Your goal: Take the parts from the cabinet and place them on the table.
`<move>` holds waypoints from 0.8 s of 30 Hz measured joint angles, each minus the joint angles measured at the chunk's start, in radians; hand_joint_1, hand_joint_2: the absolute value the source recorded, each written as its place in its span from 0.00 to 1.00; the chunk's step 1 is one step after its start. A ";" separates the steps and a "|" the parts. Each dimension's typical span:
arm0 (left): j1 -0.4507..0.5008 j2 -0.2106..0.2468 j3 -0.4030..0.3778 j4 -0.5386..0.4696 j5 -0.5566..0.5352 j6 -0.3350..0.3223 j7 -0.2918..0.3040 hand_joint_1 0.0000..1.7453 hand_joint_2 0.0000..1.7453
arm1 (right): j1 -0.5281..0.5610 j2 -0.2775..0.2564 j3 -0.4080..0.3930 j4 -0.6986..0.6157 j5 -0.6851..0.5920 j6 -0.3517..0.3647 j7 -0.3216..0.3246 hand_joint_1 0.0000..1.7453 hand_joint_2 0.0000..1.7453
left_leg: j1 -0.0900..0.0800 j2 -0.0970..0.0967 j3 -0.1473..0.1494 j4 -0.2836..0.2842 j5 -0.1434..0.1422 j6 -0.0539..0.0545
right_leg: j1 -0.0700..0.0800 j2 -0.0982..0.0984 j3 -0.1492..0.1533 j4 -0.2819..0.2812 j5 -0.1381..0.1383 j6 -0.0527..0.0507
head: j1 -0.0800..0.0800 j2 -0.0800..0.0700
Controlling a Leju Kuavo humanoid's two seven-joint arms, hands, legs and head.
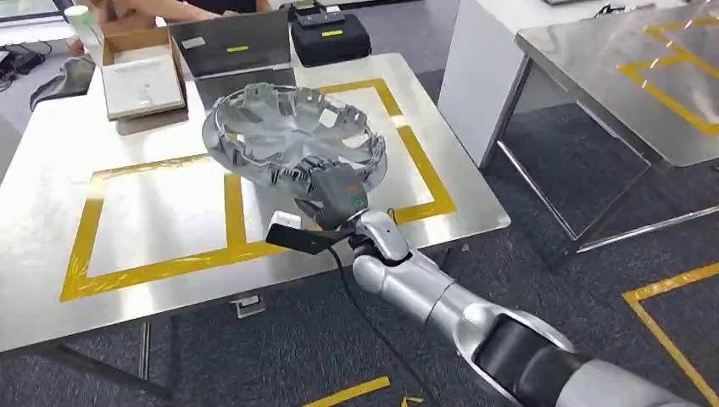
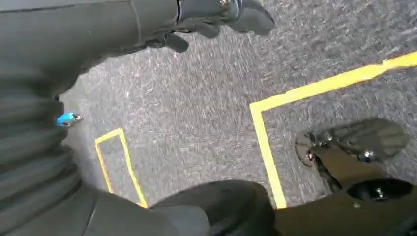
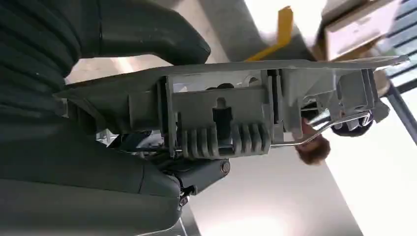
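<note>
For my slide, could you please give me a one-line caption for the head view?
The right hand holds a grey wheel cover tilted over the yellow-taped steel table.

Matt grey plastic wheel cover (image 1: pixel 292 136) over a glossy brushed-metal table (image 1: pixel 161 212); rough grey carpet floor (image 1: pixel 543 229).

1 grey wheel cover (image 1: pixel 292 136) sits over 1 steel desk (image 1: pixel 51 280), beside 1 open cardboard box (image 1: pixel 140 72), 1 open laptop (image 1: pixel 233 47) and 1 black device (image 1: pixel 331 34). A 2nd steel desk (image 1: pixel 610 68) stands to the right.
</note>
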 joint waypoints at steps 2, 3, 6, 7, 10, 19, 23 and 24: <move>0.000 0.000 0.000 0.000 0.002 0.000 0.000 0.00 1.00 | -0.024 0.010 -0.009 0.090 -0.002 -0.004 0.001 1.00 1.00 | 0.001 0.001 0.005 -0.006 0.000 -0.001 | 0.002 0.003 0.001 0.000 -0.003 -0.005 | 0.002 0.000; 0.000 0.000 0.000 0.000 0.004 0.000 0.000 0.00 1.00 | -0.031 0.015 -0.010 0.127 -0.002 -0.007 0.000 0.00 0.00 | 0.001 0.002 0.008 -0.010 0.000 -0.001 | 0.002 0.004 0.002 0.000 -0.003 -0.006 | 0.001 0.000; 0.001 0.000 0.000 0.000 0.004 0.001 -0.004 0.00 1.00 | -0.040 0.025 -0.014 0.199 0.000 -0.016 -0.008 0.00 0.00 | 0.001 0.002 0.012 -0.015 0.000 -0.004 | 0.002 0.005 0.003 0.000 -0.005 -0.011 | 0.001 0.000; 0.001 0.000 0.000 0.000 0.003 0.004 -0.003 0.00 1.00 | -0.043 0.029 -0.014 0.218 0.001 -0.017 -0.017 0.00 0.00 | 0.001 0.003 0.013 -0.016 0.000 -0.006 | 0.002 0.005 0.004 0.000 -0.006 -0.013 | 0.001 0.000; 0.004 0.000 -0.001 0.000 0.008 0.015 -0.012 0.00 0.00 | -0.046 0.033 -0.017 0.244 -0.005 -0.024 -0.028 0.00 0.00 | 0.001 0.002 0.017 -0.018 -0.001 -0.012 | 0.003 0.004 0.006 0.000 -0.009 -0.017 | 0.002 0.000; 0.017 0.003 0.000 0.000 0.043 0.038 -0.020 0.00 0.00 | -0.032 0.033 -0.026 0.092 -0.120 -0.061 -0.133 0.00 0.00 | -0.005 0.005 0.019 -0.012 -0.009 -0.005 | -0.005 0.006 0.012 -0.009 -0.007 -0.008 | 0.001 0.000; 0.026 0.001 0.002 0.001 0.057 0.048 -0.030 0.00 0.00 | 0.011 0.018 -0.043 -0.150 -0.217 -0.125 -0.195 0.00 0.00 | 0.011 0.014 0.050 -0.067 0.024 0.012 | 0.002 0.005 0.003 0.033 -0.051 0.004 | 0.004 0.000; 0.027 0.001 0.003 0.002 0.061 0.050 -0.032 0.00 0.00 | 0.021 0.009 -0.051 -0.225 -0.242 -0.144 -0.210 0.00 0.00 | 0.012 0.016 0.049 -0.066 0.024 0.012 | 0.001 0.005 -0.027 0.107 -0.093 0.009 | 0.006 0.000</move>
